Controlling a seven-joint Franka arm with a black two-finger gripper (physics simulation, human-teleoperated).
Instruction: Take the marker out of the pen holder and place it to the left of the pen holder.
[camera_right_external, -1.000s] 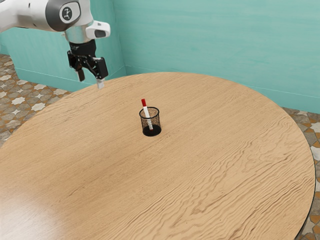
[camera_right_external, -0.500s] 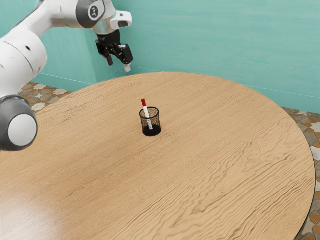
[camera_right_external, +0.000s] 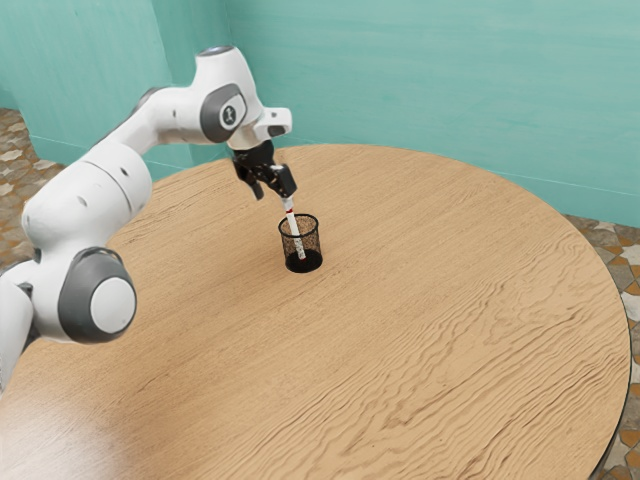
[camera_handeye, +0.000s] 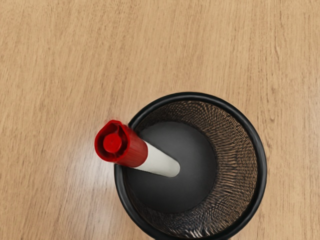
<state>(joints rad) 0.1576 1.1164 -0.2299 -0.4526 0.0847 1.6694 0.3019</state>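
Jaws open, marker (camera_handeye: 134, 150) just below
It's leaning out over the cup's rim (camera_handeye: 262, 162), so you'd wanna match that tilt.

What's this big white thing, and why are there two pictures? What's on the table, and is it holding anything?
The big white thing is a robot arm, drawn by a computer in a pretend world. One picture, the exterior view, looks from the arm's side. The other, the wrist view, comes from a camera on the arm's hand, looking down.

On the round wooden table is a black mesh pen holder, a bit like a cup. Inside leans a white marker with a red cap, sticking out over the rim.

At the end of the arm are black jaws, for grabbing. They stand apart, close above the holder, so nothing is held. The job is to take the marker out and lay it beside the holder.
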